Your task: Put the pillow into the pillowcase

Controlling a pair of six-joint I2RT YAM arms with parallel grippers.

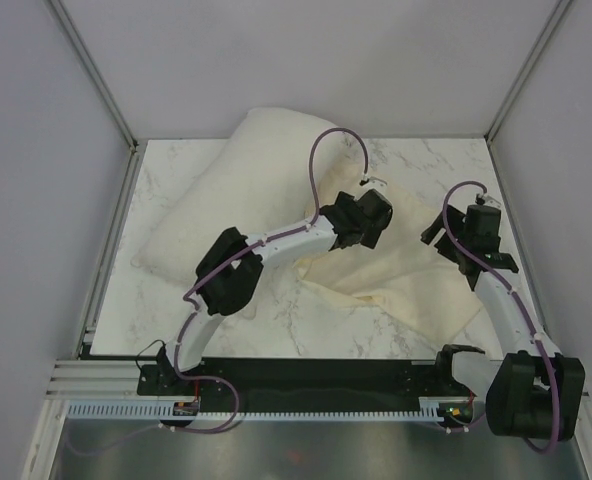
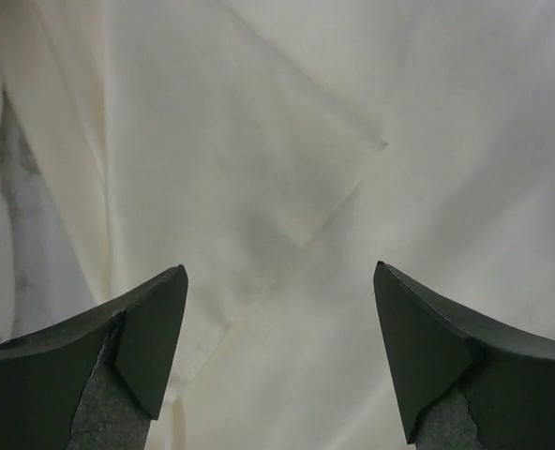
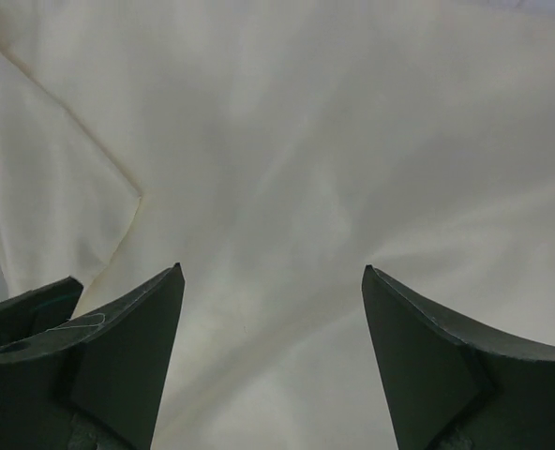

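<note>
**Now: both jaws wide apart above the pillowcase, pillow in the upper left**

Starting at the left of my overhead view, the pillow [image 1: 216, 205] lies on a slant across the white, grey-veined marble table [image 1: 276, 320]. It is a plump, off-white, puffy oblong. Its lower corner sits near the table's left edge and its upper end rises against the back wall at upper centre. Its surface looks finely grained and matte.

The left arm crosses the pillow's lower right edge, so I cannot tell whether pillow and cloth touch beneath it. The left gripper [image 1: 368, 216] hangs at the middle of the frame, over the upper left part of the pillowcase [image 1: 406, 285]. On its wrist camera the two dark, wedge-shaped fingers [image 2: 151, 328] stand far apart with nothing between them. Below them there is only smooth cream fabric, with one flap folded to a sharp corner at upper centre. A sliver of marble shows down the left edge of that view.

The pillowcase is thin, limp and slightly yellowish. It lies flat and wrinkled from the centre to the lower right of the table.

The right gripper [image 1: 473, 232] is over the cloth's upper right edge. On its wrist camera the jaws are likewise spread wide and grasp nothing. Soft, shallow creases run across the fabric underneath, and a folded layer sits at the left. The left gripper's fingertips do not touch the cloth; I cannot tell whether the right gripper's fingertips touch it.
</note>
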